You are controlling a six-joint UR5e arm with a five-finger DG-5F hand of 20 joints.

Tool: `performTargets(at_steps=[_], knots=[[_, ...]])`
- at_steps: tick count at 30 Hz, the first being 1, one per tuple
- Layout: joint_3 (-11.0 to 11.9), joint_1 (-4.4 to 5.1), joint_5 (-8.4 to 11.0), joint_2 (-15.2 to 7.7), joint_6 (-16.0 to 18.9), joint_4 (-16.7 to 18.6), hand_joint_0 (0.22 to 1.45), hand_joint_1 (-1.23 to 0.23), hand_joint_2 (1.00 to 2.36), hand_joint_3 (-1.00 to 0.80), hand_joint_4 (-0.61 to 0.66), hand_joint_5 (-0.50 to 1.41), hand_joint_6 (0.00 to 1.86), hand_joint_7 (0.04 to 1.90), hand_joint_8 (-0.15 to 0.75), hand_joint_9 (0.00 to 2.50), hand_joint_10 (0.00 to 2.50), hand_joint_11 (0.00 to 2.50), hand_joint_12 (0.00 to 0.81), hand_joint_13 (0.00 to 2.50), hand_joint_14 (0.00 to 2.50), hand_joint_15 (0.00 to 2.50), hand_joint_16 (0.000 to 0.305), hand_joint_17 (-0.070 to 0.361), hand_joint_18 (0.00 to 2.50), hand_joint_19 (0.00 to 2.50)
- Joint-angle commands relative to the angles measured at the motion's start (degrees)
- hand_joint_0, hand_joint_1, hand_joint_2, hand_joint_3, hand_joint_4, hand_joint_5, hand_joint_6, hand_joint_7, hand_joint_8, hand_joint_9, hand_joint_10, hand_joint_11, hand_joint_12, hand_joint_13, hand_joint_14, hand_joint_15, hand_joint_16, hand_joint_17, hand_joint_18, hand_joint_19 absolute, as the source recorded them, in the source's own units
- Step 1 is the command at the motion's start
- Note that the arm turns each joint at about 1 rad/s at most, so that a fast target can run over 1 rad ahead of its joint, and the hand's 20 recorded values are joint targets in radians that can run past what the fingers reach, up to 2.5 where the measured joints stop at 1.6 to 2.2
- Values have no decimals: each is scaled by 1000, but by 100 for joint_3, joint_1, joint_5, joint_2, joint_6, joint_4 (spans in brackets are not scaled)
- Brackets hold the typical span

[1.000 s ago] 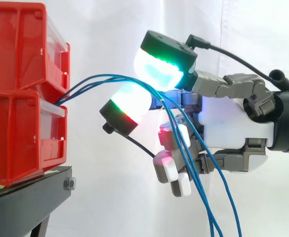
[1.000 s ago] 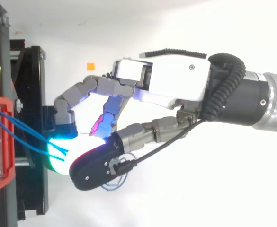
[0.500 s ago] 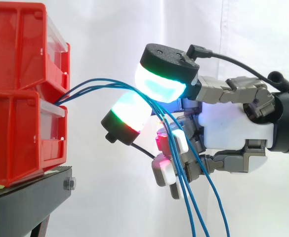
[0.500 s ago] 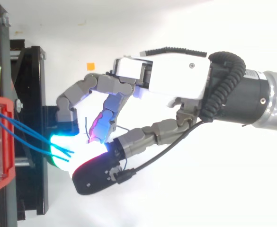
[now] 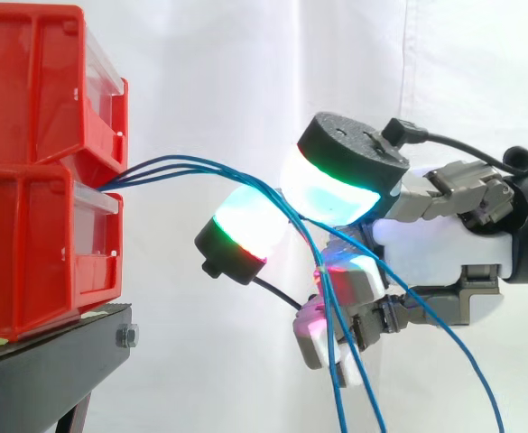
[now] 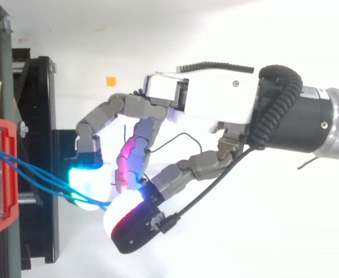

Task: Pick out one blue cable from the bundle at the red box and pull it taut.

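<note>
Grasp step: your hand [image 5: 435,257] has fingers [image 5: 331,194] clenched on several blue cables [image 5: 169,166], not one. Next: isolate one, pull toward 3 o'clock from the red box [image 5: 38,244].

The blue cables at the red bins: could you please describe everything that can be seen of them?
The blue cables are several thin, flexible strands. They leave the gap between the two stacked red bins, run almost level to the hand, and pass between two of its glowing fingertips, which pinch there. Beyond that they hang slack past the curled fingers, out of the bottom edge. How many are pinched I cannot tell.
</note>
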Motion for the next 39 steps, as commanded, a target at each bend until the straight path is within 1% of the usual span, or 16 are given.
performTargets(at_steps=[1,2,5,7,9,10,14,17,19,21,25,26,31,34,37,39], knots=[[13,-4,-43,100,-12,-196,523,-867,1000,-500,-138,-34,912,947,277,1451,29,702,355,1155,24,583,50,112,1030,582],[13,-4,-43,100,-12,-196,503,-880,1000,-500,-134,-33,910,943,277,1447,29,691,361,1161,25,587,51,114,1038,574],[13,-4,-43,170,-21,-355,507,-878,1000,-500,-138,-32,909,947,271,1448,28,700,358,1160,23,583,50,113,1028,587],[13,-4,-43,188,-21,-460,543,-839,1000,-500,-160,-32,909,957,261,1453,30,697,346,1151,23,585,48,108,1021,590],[13,-4,-43,188,-21,-504,554,-806,1000,-500,-153,-30,907,930,257,1464,27,696,345,1156,23,586,47,106,1015,601],[13,-4,-43,188,-21,-504,572,-782,1000,-500,-153,-29,906,924,260,1469,29,699,338,1158,23,591,47,106,1014,608],[13,5,-43,179,-30,-504,596,-766,1001,-484,-144,-28,897,920,251,1486,30,706,336,1163,23,595,46,104,1020,618],[13,14,-17,179,-30,-495,594,-748,1008,-420,-142,-27,893,925,247,1501,30,703,333,1166,25,596,48,107,1026,624],[4,22,-17,179,-47,-486,589,-711,1010,-391,-135,-32,880,923,234,1499,27,696,339,1171,25,599,48,109,1014,642],[4,22,-34,179,-56,-478,587,-695,1011,-390,-134,-33,874,905,241,1495,27,682,342,1174,23,603,49,110,1010,644],[4,22,-26,179,-56,-442,578,-627,1011,-377,-86,-44,854,917,249,1449,27,688,352,1144,24,606,50,113,987,663],[13,22,-26,179,-56,-442,577,-587,1010,-376,-66,-47,850,916,250,1435,28,675,351,1141,25,614,50,114,976,674],[13,31,-26,179,-56,-407,583,-522,1010,-391,-20,-50,848,910,254,1425,29,685,357,1129,25,609,51,114,959,681],[13,31,-26,179,-56,-398,586,-502,1008,-410,-10,-49,846,940,259,1424,26,683,358,1128,23,617,51,114,969,680],[13,31,-26,179,-56,-390,554,-483,1000,-499,-15,-47,846,928,261,1429,27,691,362,1133,24,615,52,117,981,679],[13,31,-26,179,-56,-381,538,-482,1000,-500,-16,-46,846,927,266,1431,28,686,369,1139,22,603,53,120,992,668]])
